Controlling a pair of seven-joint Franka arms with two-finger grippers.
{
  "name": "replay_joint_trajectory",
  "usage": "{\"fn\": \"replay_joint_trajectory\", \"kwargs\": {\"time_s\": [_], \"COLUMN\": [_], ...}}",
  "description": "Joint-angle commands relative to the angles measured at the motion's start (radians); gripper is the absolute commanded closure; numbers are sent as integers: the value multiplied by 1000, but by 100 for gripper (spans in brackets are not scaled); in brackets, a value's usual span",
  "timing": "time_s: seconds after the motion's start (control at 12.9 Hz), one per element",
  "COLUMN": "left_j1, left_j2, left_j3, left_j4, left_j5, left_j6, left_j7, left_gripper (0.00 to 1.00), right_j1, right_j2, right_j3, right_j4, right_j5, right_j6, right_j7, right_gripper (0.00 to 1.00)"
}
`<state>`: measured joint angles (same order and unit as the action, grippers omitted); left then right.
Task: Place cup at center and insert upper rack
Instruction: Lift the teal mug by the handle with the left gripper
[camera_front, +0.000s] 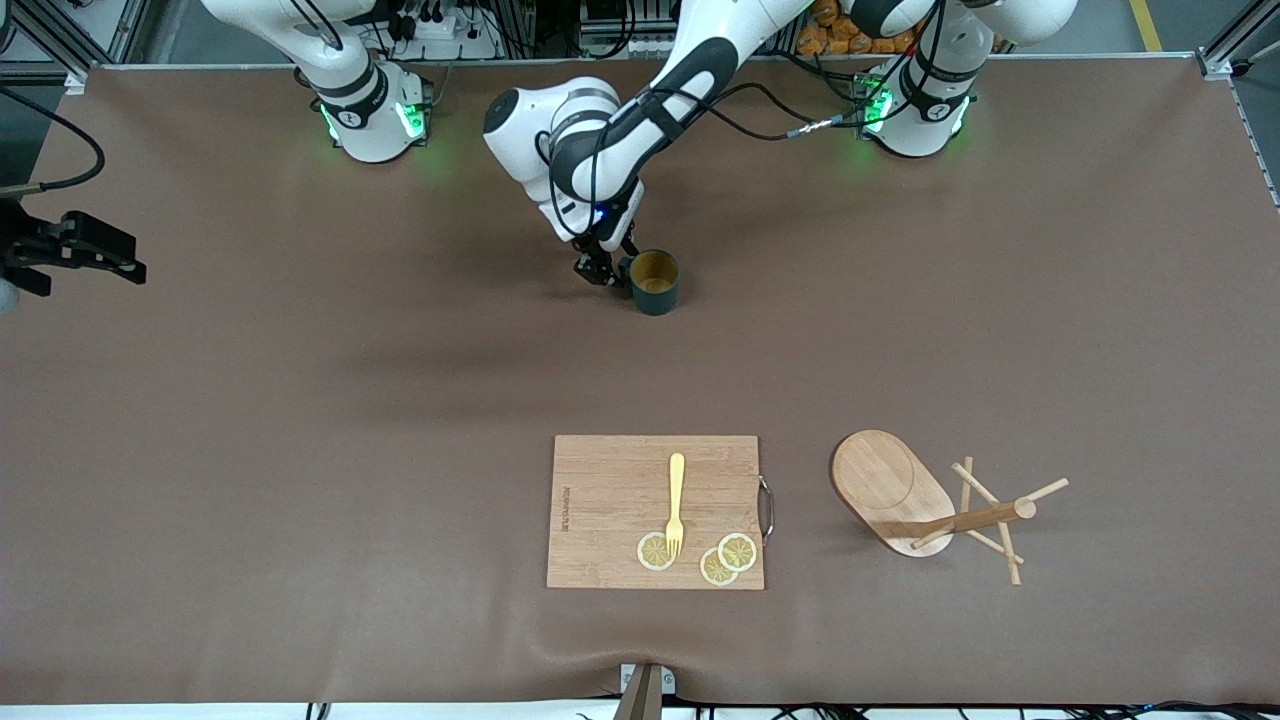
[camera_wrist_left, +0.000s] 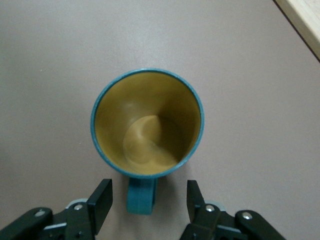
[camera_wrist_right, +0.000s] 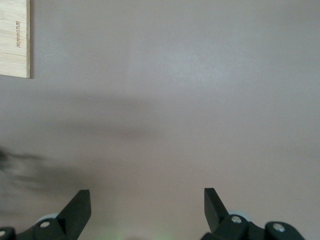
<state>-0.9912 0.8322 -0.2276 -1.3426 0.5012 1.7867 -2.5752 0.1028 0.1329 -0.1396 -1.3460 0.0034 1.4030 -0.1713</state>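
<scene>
The cup (camera_front: 656, 282) is a dark teal mug with a yellowish-tan inside, standing upright on the brown table, farther from the front camera than the cutting board. My left gripper (camera_front: 605, 272) is low beside it. In the left wrist view the cup (camera_wrist_left: 147, 122) shows from above, and its handle (camera_wrist_left: 141, 196) lies between the open fingers of the left gripper (camera_wrist_left: 149, 197), with a gap on each side. The upper rack (camera_front: 930, 505), a wooden mug tree, lies tipped on its side beside the cutting board. My right gripper (camera_front: 100, 255) (camera_wrist_right: 147, 200) waits open over bare table.
A rectangular wooden cutting board (camera_front: 655, 470) lies near the front edge, carrying a yellow fork (camera_front: 676, 505) and three lemon slices (camera_front: 720, 560). Its corner (camera_wrist_right: 14, 37) shows in the right wrist view. Brown mat (camera_front: 300, 420) covers the table.
</scene>
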Motion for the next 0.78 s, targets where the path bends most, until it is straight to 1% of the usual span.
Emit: {"fn": "replay_joint_trajectory", "kwargs": {"time_s": [0.0, 0.08, 0.16, 0.23, 0.31, 0.39, 0.54, 0.7], "left_j1": [2, 3, 3, 3, 3, 5, 22, 58], "left_j2": [7, 5, 5, 4, 1, -5, -28, -77], "left_j3": [4, 4, 4, 4, 4, 4, 1, -6], "left_j4": [16, 14, 14, 14, 16, 14, 16, 16], "left_j5": [-20, -21, -29, -30, -35, -35, -35, -49], "left_j6": [5, 5, 5, 5, 5, 5, 5, 2], "left_j7": [-32, -37, -39, -40, -40, -39, -30, -25], "left_gripper": [64, 68, 77, 95, 100, 100, 100, 100], "right_j1": [17, 15, 12, 11, 8, -6, -64, -71], "right_j2": [-9, -9, -7, -6, -6, -6, -6, -6], "right_j3": [-18, -15, -14, -9, 0, 9, 73, 81], "right_j4": [-1, -2, -2, -2, -4, -4, -4, -4], "right_j5": [6, 7, 7, 7, 7, 7, 7, 7], "right_j6": [-1, 5, 7, 7, 7, 7, 7, 7], "right_j7": [3, 3, 3, 3, 3, 3, 3, 3], "right_gripper": [0, 0, 0, 0, 0, 0, 0, 0]}}
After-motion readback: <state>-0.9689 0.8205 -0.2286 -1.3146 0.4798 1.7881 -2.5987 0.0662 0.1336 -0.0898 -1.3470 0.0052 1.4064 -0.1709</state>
